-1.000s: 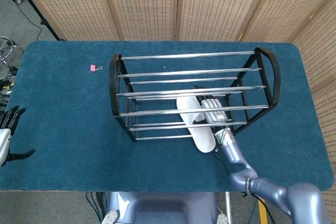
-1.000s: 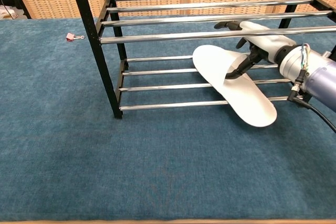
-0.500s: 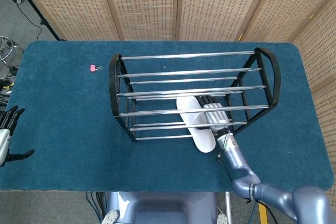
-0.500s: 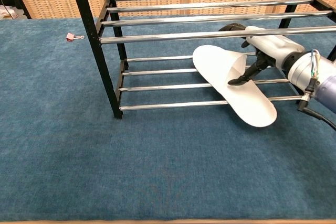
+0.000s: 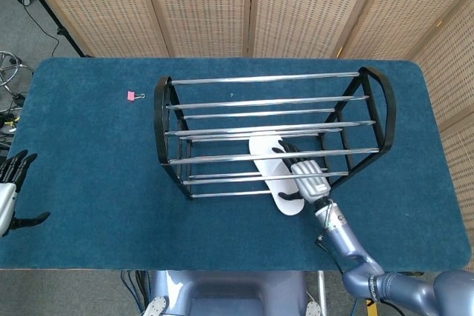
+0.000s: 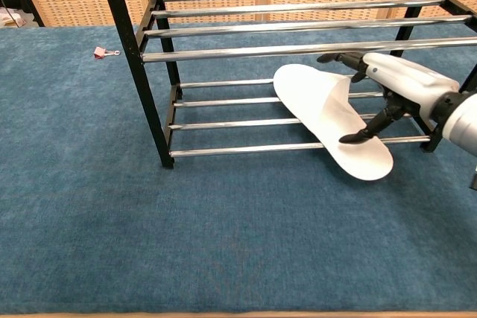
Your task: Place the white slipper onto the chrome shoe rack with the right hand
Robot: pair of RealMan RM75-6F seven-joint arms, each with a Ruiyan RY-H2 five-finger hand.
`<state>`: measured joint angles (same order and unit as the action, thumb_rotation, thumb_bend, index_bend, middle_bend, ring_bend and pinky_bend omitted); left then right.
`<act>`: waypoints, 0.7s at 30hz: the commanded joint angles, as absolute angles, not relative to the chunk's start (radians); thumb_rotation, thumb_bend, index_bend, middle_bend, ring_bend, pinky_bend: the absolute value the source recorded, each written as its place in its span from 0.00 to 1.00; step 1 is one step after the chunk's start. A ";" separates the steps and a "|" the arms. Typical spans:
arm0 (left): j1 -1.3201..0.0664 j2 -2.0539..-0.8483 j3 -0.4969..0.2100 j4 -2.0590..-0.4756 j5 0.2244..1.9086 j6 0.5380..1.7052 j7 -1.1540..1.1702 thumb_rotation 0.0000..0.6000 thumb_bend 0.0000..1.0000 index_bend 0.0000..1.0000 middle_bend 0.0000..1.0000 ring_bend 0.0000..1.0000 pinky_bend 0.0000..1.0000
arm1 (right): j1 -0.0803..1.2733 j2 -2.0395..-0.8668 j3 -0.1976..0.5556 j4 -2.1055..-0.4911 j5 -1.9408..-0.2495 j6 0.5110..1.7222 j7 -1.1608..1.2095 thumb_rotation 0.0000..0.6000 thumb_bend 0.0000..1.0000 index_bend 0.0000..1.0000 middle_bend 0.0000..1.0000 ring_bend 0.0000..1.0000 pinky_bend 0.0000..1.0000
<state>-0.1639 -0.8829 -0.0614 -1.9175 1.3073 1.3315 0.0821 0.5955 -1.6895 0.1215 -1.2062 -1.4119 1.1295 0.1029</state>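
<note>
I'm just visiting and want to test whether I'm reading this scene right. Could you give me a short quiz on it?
1. True or false: the slipper lies wholly inside the rack.
2. Which hand is beside the slipper? A) left B) right C) both
3. Fill in: a small pink ___ lies on the table, left of the rack.

Key:
1. False. Its toe end rests on the lower bars, but its heel sticks out past the front bar.
2. B. The right hand is open beside the slipper; the left hand waits at the table's edge.
3. Clip.
</note>
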 commanded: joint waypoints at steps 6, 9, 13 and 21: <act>-0.160 -0.883 -0.058 -1.923 1.318 1.340 0.084 1.00 0.00 0.00 0.00 0.00 0.00 | 0.541 -1.583 0.056 -1.357 -1.458 1.154 0.109 1.00 0.11 0.08 0.00 0.00 0.15; -0.158 -0.882 -0.057 -1.923 1.322 1.343 0.083 1.00 0.00 0.00 0.00 0.00 0.00 | 0.528 -1.532 0.016 -1.401 -1.503 1.157 0.129 1.00 0.11 0.10 0.01 0.00 0.15; -0.155 -0.881 -0.054 -1.926 1.331 1.346 0.080 1.00 0.00 0.00 0.00 0.00 0.00 | 0.509 -1.437 -0.069 -1.411 -1.642 1.210 0.222 1.00 0.11 0.13 0.04 0.00 0.15; -0.149 -0.884 -0.046 -1.932 1.350 1.356 0.091 1.00 0.00 0.00 0.00 0.00 0.00 | 0.480 -1.395 -0.185 -1.181 -1.884 1.414 0.426 1.00 0.11 0.24 0.14 0.02 0.16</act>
